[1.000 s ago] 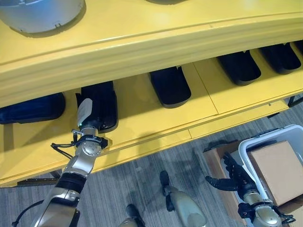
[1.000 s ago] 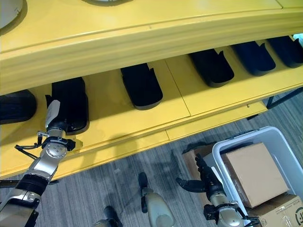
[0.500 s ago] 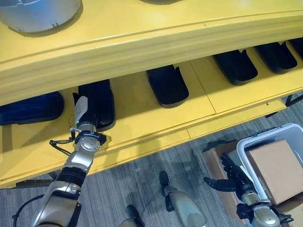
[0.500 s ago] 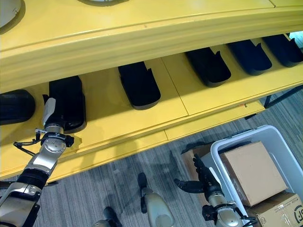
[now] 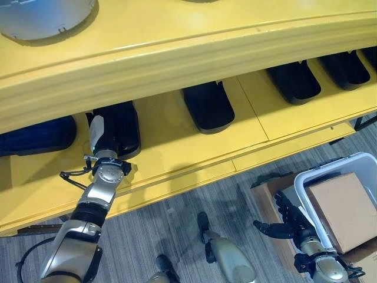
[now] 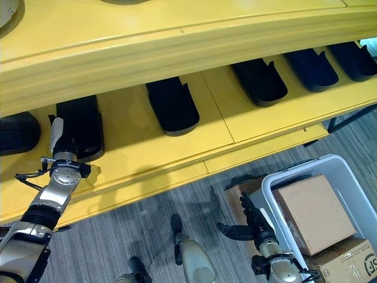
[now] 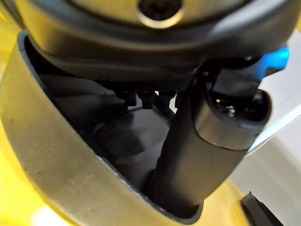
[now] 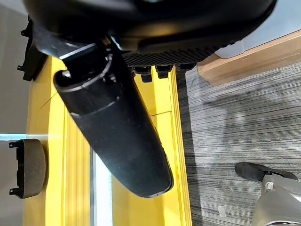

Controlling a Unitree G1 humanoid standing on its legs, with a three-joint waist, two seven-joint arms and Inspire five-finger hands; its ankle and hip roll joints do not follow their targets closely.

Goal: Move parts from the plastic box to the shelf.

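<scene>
My left hand (image 5: 96, 127) reaches onto the lower level of the yellow shelf (image 5: 194, 154). It lies along the left edge of a black moulded part (image 5: 121, 125), its white thumb cover up. In the left wrist view its thumb (image 7: 207, 155) stands inside a curved wall (image 7: 56, 160) and its fingertips show below the palm. My right hand (image 5: 287, 224) hangs low near the floor with fingers spread, holding nothing, just left of the white plastic box (image 5: 301, 184). A brown cardboard carton (image 5: 341, 207) lies in that box.
More black parts lie along the shelf: one in the middle (image 5: 207, 106), two toward the right (image 5: 293, 81) (image 5: 346, 68) and a dark one at far left (image 5: 38, 135). A grey round object (image 5: 41, 17) stands on the top level. Cardboard (image 5: 266, 197) lies beside the box.
My left hand has slid a little to the left and further into the shelf, and the black part beside it has shifted slightly with it. The right hand has hardly moved.
</scene>
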